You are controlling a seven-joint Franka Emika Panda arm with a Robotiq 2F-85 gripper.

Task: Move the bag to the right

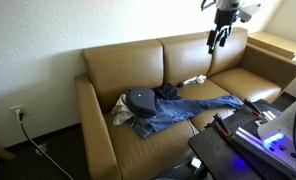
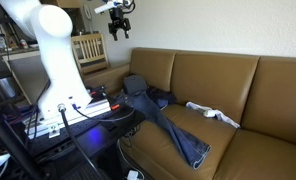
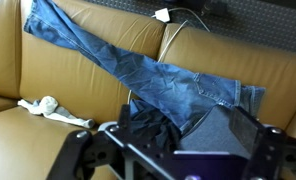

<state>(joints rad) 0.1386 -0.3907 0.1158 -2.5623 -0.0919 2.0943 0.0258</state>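
The end effector (image 1: 219, 40) hangs released, high above the sofa (image 1: 118, 65). The bag (image 1: 140, 99) lies there, touching the jeans (image 1: 193, 107).

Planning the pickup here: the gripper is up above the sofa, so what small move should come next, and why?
Probably lower the open gripper toward the bag. It hangs high over the sofa back, holding nothing, while the bag sits untouched at one end of the jeans.

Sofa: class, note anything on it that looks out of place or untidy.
Blue jeans sprawl unfolded across the sofa seat cushions, a dark bag rests at their waist end, and a white cloth lies crumpled nearby.
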